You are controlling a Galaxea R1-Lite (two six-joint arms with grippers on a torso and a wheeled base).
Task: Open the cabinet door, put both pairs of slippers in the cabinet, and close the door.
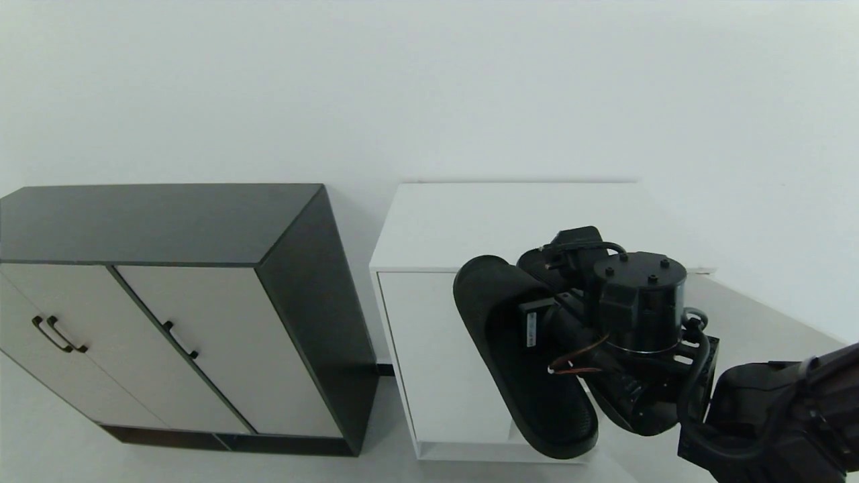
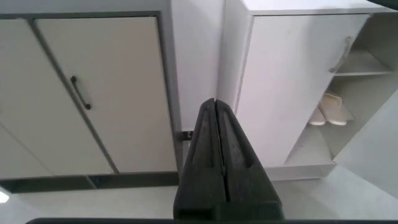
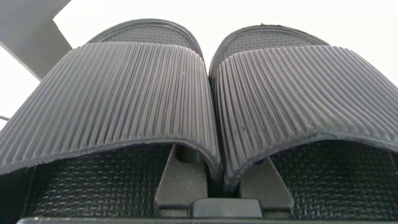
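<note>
**A:** Right fingers [image 1: 533, 325], what state?

**B:** Clamped on the black slippers [image 1: 530, 376]. One finger sits inside each shoe, under the ribbed straps, pinching the two inner walls together. My reading is that this grasp lets one arm carry the pair as a single load.

**A:** Where's the pair?

**B:** In the air at the fingers, clear of the floor [image 1: 54, 443]. The white cabinet [image 1: 429, 349] stands just beyond the fingers, so the pair hangs in front of its face. I'd say it is lined up for going inside.

**A:** Left fingers?

**B:** The left fingers [image 2: 216, 155] are pressed together with nothing between them. Straight ahead of them is the gap between the dark cabinet [image 2: 93, 93] and the white cabinet. Farther off to one side, the white cabinet's inside stands open next to a white door panel [image 2: 292, 93] with a handle [image 2: 341, 55].

**A:** Anything in there?

**B:** Pale slippers [image 2: 329, 111], lying side by side on the lower level under a shelf [image 2: 364, 62]. One pair looks stowed. That leaves the black pair to go in and the door to be shut.

**A:** Surface and room?

**B:** There's a smooth pale grey floor, and both cabinets stand on it against a plain white wall [image 1: 429, 87]. The dark cabinet's three light doors are shut, each with a dark handle [image 1: 180, 340]. The space under the shelf looks low, so I'd expect the pair to need a flat entry.
</note>
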